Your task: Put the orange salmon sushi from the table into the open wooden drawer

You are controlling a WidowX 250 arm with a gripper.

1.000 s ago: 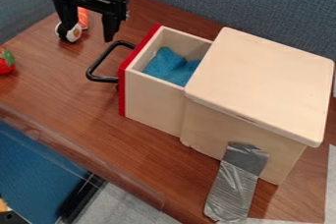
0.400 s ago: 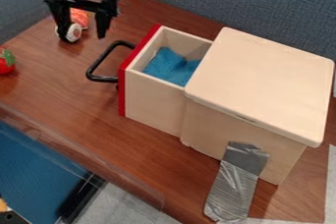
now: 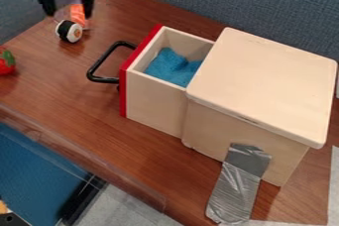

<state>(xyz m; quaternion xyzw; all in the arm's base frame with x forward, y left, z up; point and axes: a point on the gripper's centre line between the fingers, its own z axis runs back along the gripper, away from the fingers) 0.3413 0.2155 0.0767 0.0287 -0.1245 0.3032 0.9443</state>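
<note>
Two fingers of the black pincer [image 3: 69, 16] stand spread, with nothing pinched between them, at the upper left over the counter [image 3: 73, 103]. Nearest are a toy maki roll [image 3: 69, 31], lying just below the pincer in the view, and an orange toy salmon sushi [image 3: 78, 12] just behind the roll; whether either is touched cannot be told.

The maki roll looks light and fairly firm. Its round side could let it roll if nudged off-centre, so the surest hold would be across the dark wrap, near the middle. The salmon sushi looks light too, perhaps with a smooth top that slips; a low hold on its long sides would suit it.

To the right, a pale wooden drawer [image 3: 155, 96] with a red front [image 3: 124, 93] stands open from its wooden cabinet [image 3: 265, 86]. Its black handle [image 3: 102, 59] seems stiff and sturdy, best taken at the middle of the outer bar. Inside lies a crumpled blue cloth [image 3: 172, 69], likely soft, limp and nearly weightless; a raised fold would give the easiest grip. A red toy strawberry [image 3: 5, 64] sits at the left edge.
</note>
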